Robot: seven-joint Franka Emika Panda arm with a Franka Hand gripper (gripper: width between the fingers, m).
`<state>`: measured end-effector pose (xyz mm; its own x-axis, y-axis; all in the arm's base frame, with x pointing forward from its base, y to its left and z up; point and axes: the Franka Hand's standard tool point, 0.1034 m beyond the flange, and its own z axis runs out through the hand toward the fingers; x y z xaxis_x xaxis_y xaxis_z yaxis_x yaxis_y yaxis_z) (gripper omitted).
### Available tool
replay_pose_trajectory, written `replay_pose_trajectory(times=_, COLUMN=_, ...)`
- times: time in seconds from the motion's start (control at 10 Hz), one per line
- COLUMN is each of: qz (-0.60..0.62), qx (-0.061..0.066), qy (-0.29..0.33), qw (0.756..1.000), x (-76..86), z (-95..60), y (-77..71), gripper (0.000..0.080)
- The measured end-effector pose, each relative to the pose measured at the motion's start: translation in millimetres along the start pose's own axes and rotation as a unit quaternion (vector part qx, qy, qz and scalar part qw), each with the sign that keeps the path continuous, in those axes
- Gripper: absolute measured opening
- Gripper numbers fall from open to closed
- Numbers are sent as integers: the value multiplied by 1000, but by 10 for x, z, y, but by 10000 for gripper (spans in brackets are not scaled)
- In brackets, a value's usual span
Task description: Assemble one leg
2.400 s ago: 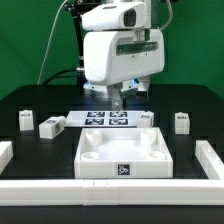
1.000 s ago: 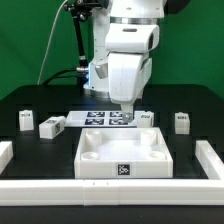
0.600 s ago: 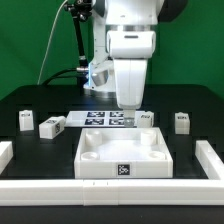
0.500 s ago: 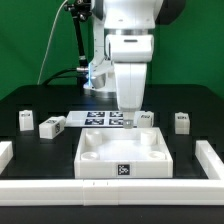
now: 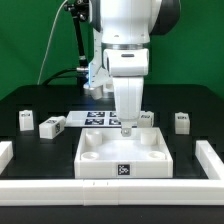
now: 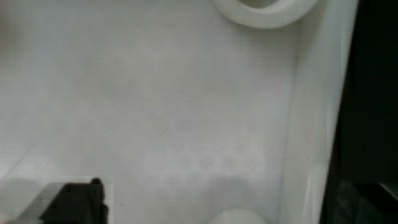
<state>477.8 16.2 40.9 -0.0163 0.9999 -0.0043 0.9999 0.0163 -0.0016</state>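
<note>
Several small white legs with marker tags lie on the black table: two at the exterior view's left (image 5: 26, 120) (image 5: 50, 126), and two at its right (image 5: 147, 117) (image 5: 181, 122). The large white square piece with corner sockets (image 5: 124, 157) lies in front. My gripper (image 5: 127, 127) hangs low over that piece's back edge, beside the leg just to its right and apart from it. In the wrist view the gripper (image 6: 222, 205) is open and empty. One dark finger (image 6: 75, 200) shows over the piece's white surface (image 6: 160, 110). A round socket (image 6: 267, 10) is visible.
The marker board (image 5: 100, 119) lies flat behind the square piece, partly hidden by the arm. White rails (image 5: 212, 160) border the table at the front and both sides. A green backdrop stands behind the table.
The arm has turned its wrist and come down and forward, from above the marker board to just over the square piece's back edge. No part has moved.
</note>
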Motion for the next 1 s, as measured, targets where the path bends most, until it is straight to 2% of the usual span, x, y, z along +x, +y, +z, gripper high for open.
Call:
replay_pose_trajectory(times=0.1, qz=1, qx=1, qy=0, qw=1000, x=0, z=12, y=-10, gripper=650)
replay_pose_trajectory(times=0.2, qz=2, qx=8, qy=2, qw=1000, x=-1, z=101, y=-87, gripper=650)
replay_pose_trajectory(times=0.4, qz=4, qx=13, qy=7, qw=1000, x=21, z=267, y=-208, gripper=650)
replay_pose_trajectory(times=0.7, qz=8, qx=20, qy=9, qw=1000, x=34, z=345, y=-265, gripper=650)
replay_pose_trajectory(times=0.8, qz=17, qx=19, qy=8, qw=1000, x=43, z=339, y=-254, gripper=557)
replay_pose_trajectory(times=0.9, qz=18, qx=20, qy=8, qw=1000, x=36, z=343, y=-259, gripper=422)
replay_pose_trajectory(times=1.0, qz=18, qx=20, qy=8, qw=1000, x=35, z=343, y=-259, gripper=422)
